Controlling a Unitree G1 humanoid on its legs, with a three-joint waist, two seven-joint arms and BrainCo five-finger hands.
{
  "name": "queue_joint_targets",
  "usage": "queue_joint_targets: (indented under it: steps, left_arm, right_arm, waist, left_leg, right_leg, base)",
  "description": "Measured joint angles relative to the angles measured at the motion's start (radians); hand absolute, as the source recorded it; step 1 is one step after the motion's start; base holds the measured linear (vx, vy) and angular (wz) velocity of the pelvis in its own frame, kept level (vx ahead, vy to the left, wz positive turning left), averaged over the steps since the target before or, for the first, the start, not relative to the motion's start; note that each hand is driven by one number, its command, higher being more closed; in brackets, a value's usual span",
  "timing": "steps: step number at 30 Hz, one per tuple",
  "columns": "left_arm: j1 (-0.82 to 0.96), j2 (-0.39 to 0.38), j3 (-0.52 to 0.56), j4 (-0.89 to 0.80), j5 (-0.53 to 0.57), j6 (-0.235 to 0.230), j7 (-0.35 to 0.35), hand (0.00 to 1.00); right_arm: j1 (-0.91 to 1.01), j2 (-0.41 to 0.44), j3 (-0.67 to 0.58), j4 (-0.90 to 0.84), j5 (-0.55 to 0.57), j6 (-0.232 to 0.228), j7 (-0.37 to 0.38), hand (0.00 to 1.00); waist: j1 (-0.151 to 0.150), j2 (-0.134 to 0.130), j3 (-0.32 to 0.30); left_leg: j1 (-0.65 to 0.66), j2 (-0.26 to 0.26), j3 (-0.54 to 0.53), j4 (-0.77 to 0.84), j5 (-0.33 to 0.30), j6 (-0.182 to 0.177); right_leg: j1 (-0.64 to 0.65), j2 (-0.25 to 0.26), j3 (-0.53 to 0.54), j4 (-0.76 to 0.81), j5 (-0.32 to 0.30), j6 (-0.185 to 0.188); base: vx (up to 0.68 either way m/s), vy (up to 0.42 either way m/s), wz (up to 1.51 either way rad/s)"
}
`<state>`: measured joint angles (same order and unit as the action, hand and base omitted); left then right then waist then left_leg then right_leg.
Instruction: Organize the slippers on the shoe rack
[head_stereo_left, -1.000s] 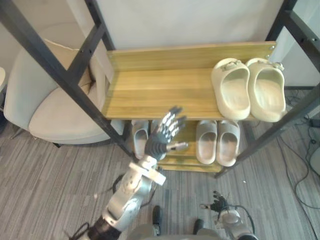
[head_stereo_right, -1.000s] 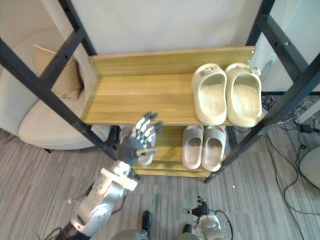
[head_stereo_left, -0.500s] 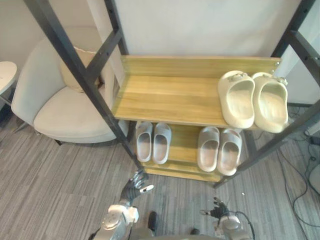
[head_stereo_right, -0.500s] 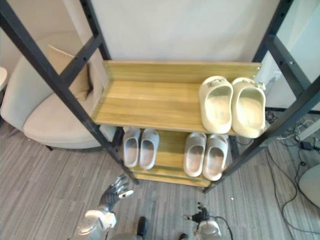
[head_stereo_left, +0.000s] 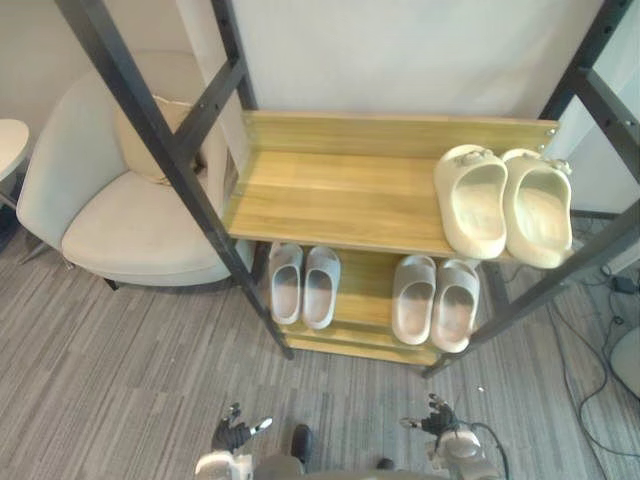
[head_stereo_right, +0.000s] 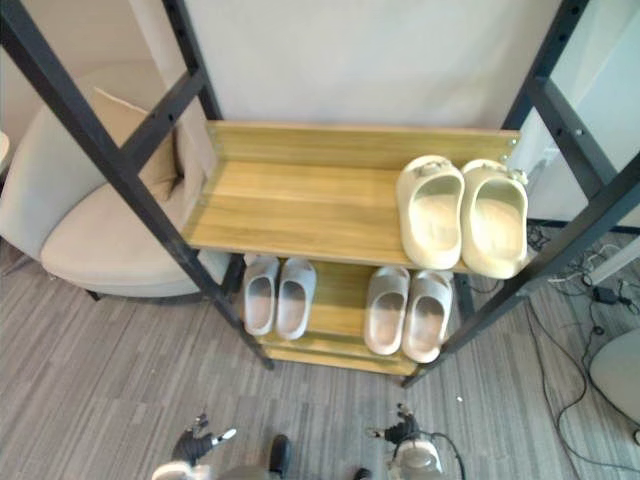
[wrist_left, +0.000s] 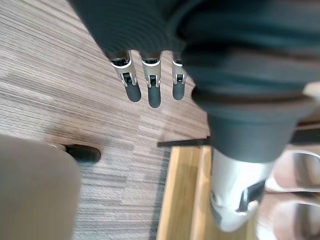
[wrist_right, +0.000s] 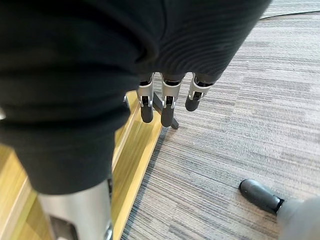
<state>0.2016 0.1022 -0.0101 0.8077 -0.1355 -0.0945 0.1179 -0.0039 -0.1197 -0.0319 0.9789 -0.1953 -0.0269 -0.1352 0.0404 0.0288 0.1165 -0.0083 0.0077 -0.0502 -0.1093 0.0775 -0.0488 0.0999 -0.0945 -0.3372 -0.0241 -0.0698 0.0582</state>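
All three pairs look shelved, so the task seems nearly done. A good last step would be to nudge the cream slippers (head_stereo_left: 500, 205) back, since their near ends seem to jut past the front edge, while keeping clear of the black frame posts (head_stereo_left: 168, 165). On the shoe rack (head_stereo_left: 340, 130), the upper shelf (head_stereo_left: 340, 195) carries that pair at its right end; the lower shelf (head_stereo_left: 367, 290) holds the left grey pair (head_stereo_left: 303, 285) and the right grey pair (head_stereo_left: 435, 300). The left robot hand (head_stereo_left: 235, 437) and right robot hand (head_stereo_left: 432, 418) hang low over the carpet (head_stereo_left: 100, 380), fingers straight and slack, empty
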Motion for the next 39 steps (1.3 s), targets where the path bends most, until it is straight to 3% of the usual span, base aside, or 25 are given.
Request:
queue_joint_targets:
  steps: [7,11,12,13,14,15,18,19,21,24,26,27,28,29,31,32,35,36,37,38,39]
  left_arm:
    - [-0.041,-0.003,0.034,0.062,0.018,0.001,0.014,0.00]
    - [-0.049,-0.020,0.066,0.069,0.020,0.001,0.015,0.00]
    - [-0.058,-0.025,0.067,0.071,0.028,0.001,0.016,0.00]
    - [-0.058,-0.032,0.066,0.069,0.039,0.002,0.016,0.00]
    - [-0.060,-0.037,0.066,0.067,0.041,0.003,0.016,0.00]
    - [-0.065,-0.040,0.063,0.064,0.057,0.007,0.017,0.00]
    - [-0.074,-0.041,0.071,0.041,0.057,0.014,0.036,0.00]
    - [-0.075,-0.041,0.072,0.039,0.058,0.015,0.036,0.00]
    - [-0.091,-0.055,0.076,0.039,0.058,0.015,0.037,0.00]
    - [-0.109,-0.112,0.109,0.041,0.057,0.015,0.037,0.00]
    - [-0.111,-0.129,0.112,0.022,0.056,0.013,0.037,0.00]
    - [-0.111,-0.134,0.113,0.012,0.056,0.013,0.038,0.00]
    - [-0.113,-0.141,0.119,0.001,0.056,0.013,0.037,0.00]
    - [-0.124,-0.157,0.148,-0.010,0.056,0.013,0.037,0.00]
    - [-0.139,-0.159,0.181,-0.007,0.056,0.021,0.037,0.00]
    - [-0.134,-0.159,0.185,-0.007,0.057,0.020,0.037,0.00]
    - [-0.142,-0.158,0.171,0.029,0.086,0.020,0.037,0.00]
    - [-0.143,-0.157,0.160,0.057,0.097,0.022,0.036,0.00]
    - [-0.148,-0.155,0.144,0.094,0.101,0.026,0.036,0.00]
    - [-0.152,-0.152,0.136,0.109,0.108,0.030,0.036,0.00]
    - [-0.159,-0.126,0.118,0.118,0.117,0.035,0.036,0.00]
  right_arm:
    - [-0.021,0.006,0.000,0.025,0.000,0.010,0.000,0.00]
    - [-0.028,0.005,-0.005,0.025,0.000,0.015,-0.001,0.00]
    - [-0.028,0.005,-0.004,0.023,-0.001,0.022,0.000,0.00]
    - [-0.027,0.008,-0.004,0.018,-0.001,0.027,0.000,0.00]
    - [-0.024,0.013,-0.004,0.017,-0.001,0.029,0.000,0.00]
    - [-0.013,0.029,-0.002,0.016,-0.001,0.032,0.000,0.00]
    - [-0.008,0.053,0.006,0.000,0.001,0.031,0.000,0.00]
    - [-0.005,0.050,0.006,-0.012,0.002,0.031,-0.001,0.00]
    - [-0.027,0.038,0.004,-0.022,0.013,0.028,-0.002,0.00]
    - [-0.078,0.018,0.000,-0.026,0.021,0.030,-0.007,0.00]
    - [-0.077,0.038,0.000,-0.038,0.042,0.033,-0.015,0.00]
    - [-0.079,0.041,0.000,-0.057,0.044,0.033,-0.020,0.00]
    - [-0.092,0.046,0.001,-0.075,0.046,0.032,-0.024,0.00]
    - [-0.100,0.055,-0.001,-0.090,0.046,0.032,-0.027,0.00]
    - [-0.111,0.056,-0.005,-0.121,0.046,0.033,-0.035,0.00]
    - [-0.099,0.058,-0.006,-0.134,0.046,0.034,-0.036,0.00]
    - [-0.057,0.057,-0.045,-0.134,0.047,0.033,-0.036,0.00]
    - [-0.046,0.051,-0.050,-0.133,0.047,0.033,-0.037,0.00]
    - [-0.040,0.036,-0.065,-0.121,0.047,0.034,-0.035,0.00]
    - [-0.041,0.041,-0.073,-0.097,0.047,0.035,-0.033,0.00]
    - [-0.038,0.057,-0.081,-0.054,0.047,0.038,-0.030,0.00]
  waist:
    - [0.007,-0.014,0.009]
    - [0.014,-0.030,0.018]
    - [0.015,-0.036,0.026]
    - [0.014,-0.033,0.027]
    - [0.013,-0.039,0.029]
    - [0.012,-0.043,0.029]
    - [0.017,-0.071,0.018]
    - [0.017,-0.077,0.015]
    - [0.030,-0.055,0.014]
    - [0.039,0.004,0.034]
    - [0.046,0.013,0.038]
    - [0.047,0.007,0.042]
    - [0.041,-0.005,0.048]
    - [0.041,-0.002,0.058]
    - [0.027,0.004,0.090]
    - [0.020,0.002,0.093]
    - [0.013,0.000,0.086]
    - [0.005,0.020,0.074]
    - [-0.002,0.052,0.056]
    - [-0.004,0.052,0.054]
    - [-0.003,0.028,0.054]
  left_leg:
    - [0.007,-0.001,0.019,0.000,-0.012,-0.001]
    - [0.018,-0.026,0.026,0.006,-0.045,0.016]
    - [0.028,-0.039,0.011,0.006,-0.052,0.025]
    - [0.030,-0.045,-0.013,0.015,-0.055,0.031]
    - [0.028,-0.052,-0.034,0.030,-0.052,0.034]
    - [0.025,-0.062,-0.088,0.060,-0.058,0.036]
    - [-0.001,-0.093,-0.206,0.089,-0.064,0.025]
    - [-0.014,-0.107,-0.238,0.102,-0.064,0.018]
    - [-0.053,-0.109,-0.286,0.112,-0.060,0.001]
    - [-0.109,-0.086,-0.359,0.115,-0.030,-0.039]
    - [-0.125,-0.081,-0.378,0.117,0.010,-0.053]
    - [-0.141,-0.087,-0.359,0.116,0.047,-0.052]
    - [-0.161,-0.084,-0.285,0.069,0.136,-0.025]
    - [-0.199,-0.066,-0.097,0.143,0.087,-0.001]
    - [-0.238,0.009,0.217,0.394,-0.091,0.072]
    - [-0.225,0.053,0.321,0.495,-0.163,0.069]
    - [-0.153,0.094,0.413,0.576,-0.257,0.048]
    - [-0.122,0.108,0.417,0.539,-0.275,0.029]
    - [-0.084,0.089,0.387,0.428,-0.284,-0.003]
    - [-0.057,0.070,0.373,0.362,-0.281,-0.002]
    - [-0.041,0.034,0.347,0.292,-0.237,0.012]
  right_leg:
    - [-0.009,-0.002,0.029,0.006,-0.003,0.002]
    - [-0.091,-0.064,0.043,0.229,-0.116,0.028]
    - [-0.143,-0.099,0.073,0.388,-0.153,0.047]
    - [-0.199,-0.110,0.127,0.524,-0.151,0.041]
    - [-0.228,-0.109,0.178,0.604,-0.146,0.032]
    - [-0.258,-0.082,0.296,0.650,-0.193,0.035]
    - [-0.257,-0.002,0.531,0.578,-0.235,0.031]
    - [-0.253,0.003,0.554,0.540,-0.243,0.020]
    - [-0.224,-0.002,0.523,0.460,-0.261,-0.002]
    - [-0.203,0.013,0.417,0.400,-0.249,-0.018]
    - [-0.180,0.019,0.334,0.399,-0.244,-0.029]
    - [-0.180,0.019,0.310,0.395,-0.237,-0.039]
    - [-0.181,0.001,0.263,0.357,-0.209,-0.068]
    - [-0.171,-0.003,0.207,0.315,-0.191,-0.079]
    - [-0.151,-0.006,0.125,0.325,-0.189,-0.084]
    - [-0.136,-0.015,0.071,0.337,-0.189,-0.085]
    - [-0.113,-0.068,-0.040,0.318,-0.195,-0.071]
    - [-0.115,-0.070,-0.061,0.312,-0.187,-0.053]
    - [-0.122,-0.058,-0.063,0.312,-0.181,-0.026]
    - [-0.120,-0.059,-0.062,0.299,-0.172,-0.013]
    - [-0.106,-0.067,-0.055,0.253,-0.141,-0.005]
  base:
    - [0.01,0.004,-0.13]
    - [0.06,0.029,-0.01]
    - [0.06,0.012,0.40]
    - [0.10,0.007,0.53]
    - [0.15,-0.024,0.99]
    - [0.16,-0.060,1.26]
    - [0.10,-0.177,1.40]
    - [0.05,-0.231,1.24]
    - [0.01,-0.219,0.83]
    - [-0.05,-0.152,0.89]
    - [-0.07,-0.128,1.15]
    - [-0.08,-0.106,1.13]
    - [-0.12,-0.022,1.12]
    - [-0.13,-0.010,1.15]
    - [-0.15,-0.023,1.12]
    - [-0.21,0.003,1.27]
    - [-0.13,0.106,0.89]
    - [-0.01,0.203,0.78]
    - [0.01,0.204,0.66]
    - [0.00,0.203,0.73]
    - [-0.01,0.181,0.65]
